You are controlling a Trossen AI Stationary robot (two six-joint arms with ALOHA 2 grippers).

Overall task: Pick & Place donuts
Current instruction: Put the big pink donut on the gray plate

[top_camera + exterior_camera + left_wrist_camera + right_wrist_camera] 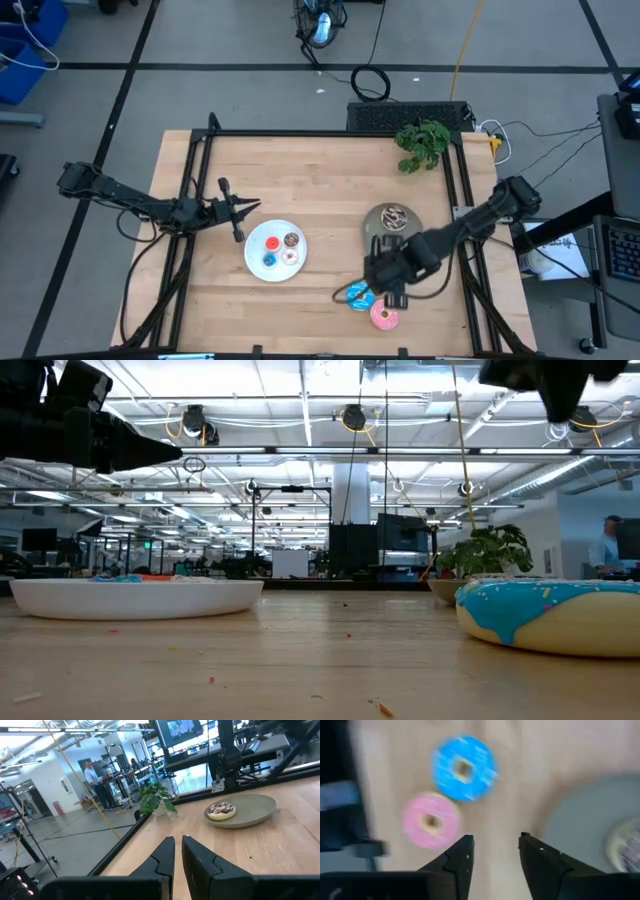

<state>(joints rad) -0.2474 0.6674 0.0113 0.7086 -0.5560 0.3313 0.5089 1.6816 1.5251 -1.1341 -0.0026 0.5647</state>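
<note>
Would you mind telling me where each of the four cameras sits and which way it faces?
High view: overhead, straight down on the table, both arms, white plate.
Low view: at tabletop height, level toward the room; large blue donut close, arms dark overhead.
Left wrist view: behind the left end effector, nearly closed, facing the grey plate with the sprinkled donut.
Right wrist view: looking down past the open right end effector at the pink donut.
Shared: the large blue donut, seen low and from the right wrist.

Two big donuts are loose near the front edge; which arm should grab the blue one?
Right. Its open tool hangs beside the large blue-iced ring donut; the left tool sits closed past the white plate.
</note>
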